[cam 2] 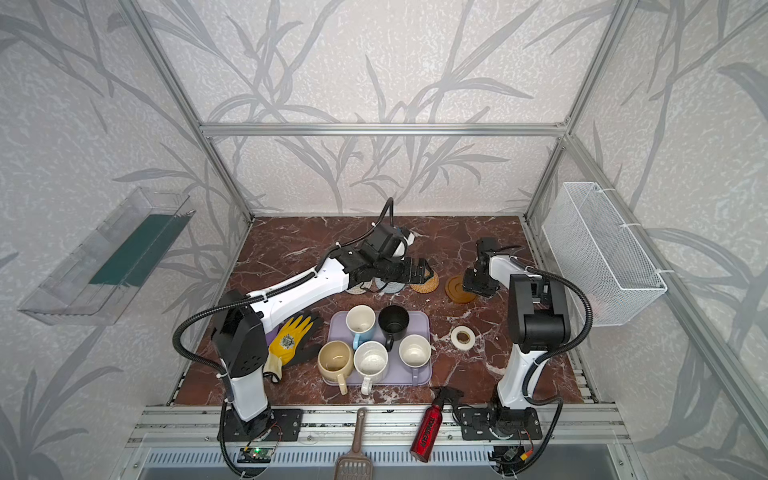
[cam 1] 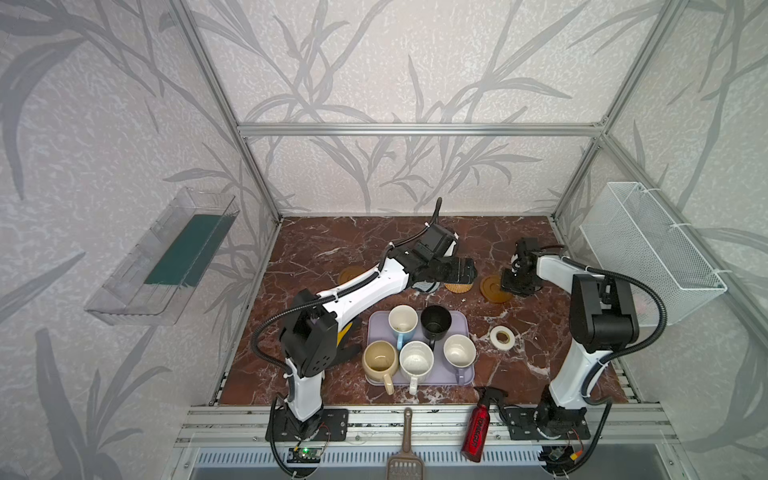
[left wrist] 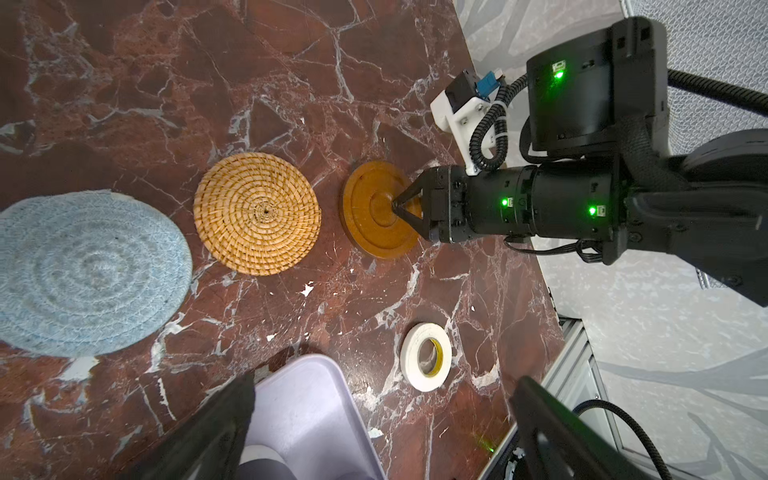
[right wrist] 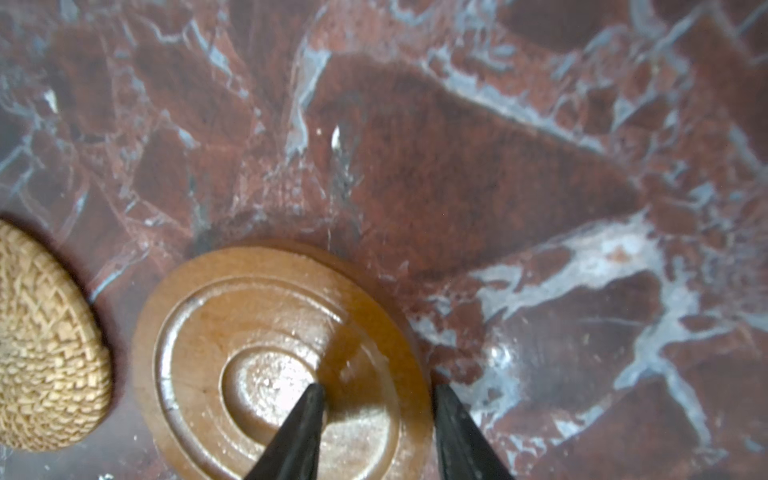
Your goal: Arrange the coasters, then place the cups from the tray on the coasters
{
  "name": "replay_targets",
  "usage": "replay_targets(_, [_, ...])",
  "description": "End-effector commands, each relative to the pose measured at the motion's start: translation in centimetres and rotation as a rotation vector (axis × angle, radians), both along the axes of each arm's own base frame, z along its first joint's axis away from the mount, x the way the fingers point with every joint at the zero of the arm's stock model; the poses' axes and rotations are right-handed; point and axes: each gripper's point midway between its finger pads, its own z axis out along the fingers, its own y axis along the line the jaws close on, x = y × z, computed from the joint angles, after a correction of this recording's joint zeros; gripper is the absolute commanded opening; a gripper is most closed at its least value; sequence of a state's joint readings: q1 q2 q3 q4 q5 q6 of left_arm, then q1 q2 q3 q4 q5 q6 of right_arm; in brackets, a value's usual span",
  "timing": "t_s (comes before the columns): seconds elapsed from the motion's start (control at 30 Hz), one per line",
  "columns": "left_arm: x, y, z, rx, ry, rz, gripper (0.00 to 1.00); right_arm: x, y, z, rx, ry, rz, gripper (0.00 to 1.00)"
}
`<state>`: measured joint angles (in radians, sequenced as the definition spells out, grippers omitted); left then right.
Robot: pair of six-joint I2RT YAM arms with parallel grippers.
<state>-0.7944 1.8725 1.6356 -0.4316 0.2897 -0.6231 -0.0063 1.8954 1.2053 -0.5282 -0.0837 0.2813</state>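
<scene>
Four coasters lie in a row at the back: cream woven [cam 2: 359,286], grey-blue woven [left wrist: 89,272], golden rattan [left wrist: 257,213] and amber-brown [right wrist: 249,353]. A second amber coaster [cam 1: 351,274] peeks out behind the left arm. My right gripper [right wrist: 376,390] is open and tipped down on the right amber coaster, one finger on its centre and the other just outside its rim. My left gripper [left wrist: 382,432] hovers wide open and empty between the row and the tray. The lavender tray [cam 1: 461,320] holds light blue [cam 1: 403,324], black [cam 1: 435,322], cream-yellow [cam 1: 379,359], speckled white [cam 1: 415,361] and lavender-grey [cam 1: 459,351] cups.
A white tape roll [cam 1: 502,336] lies right of the tray. A yellow glove [cam 2: 291,336] lies left of it, under the left arm. A red spray bottle [cam 1: 478,428] and a brown scoop [cam 1: 405,449] rest on the front rail. A wire basket [cam 1: 648,249] hangs on the right wall.
</scene>
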Motion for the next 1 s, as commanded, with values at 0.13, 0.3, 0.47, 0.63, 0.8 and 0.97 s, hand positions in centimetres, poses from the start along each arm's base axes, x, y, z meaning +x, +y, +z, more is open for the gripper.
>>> replay_targets(0.13, [0.6,0.0,0.7,0.003,-0.036,0.017,0.99,-1.2,-0.2,-2.4,-0.031,0.127,0.02,0.41])
replay_targets(0.3, [0.7,0.5,0.8,0.029,-0.051,0.02,0.99,-0.3,-0.3,-2.3,-0.036,0.125,0.017,0.4])
replay_targets(0.47, [0.6,0.5,0.8,0.032,-0.048,0.016,0.99,0.4,-0.2,-2.4,-0.04,0.127,0.018,0.4])
replay_targets(0.63, [0.5,0.6,1.0,0.029,-0.05,0.018,0.99,1.4,0.0,-1.9,-0.027,0.098,0.011,0.39])
replay_targets(0.8, [0.6,0.5,1.0,0.025,-0.049,0.022,0.99,2.0,0.5,-1.7,-0.003,0.079,0.013,0.38])
replay_targets(0.97, [0.7,0.5,1.2,0.017,-0.048,0.027,0.99,2.1,0.2,-1.1,-0.013,0.059,0.007,0.37])
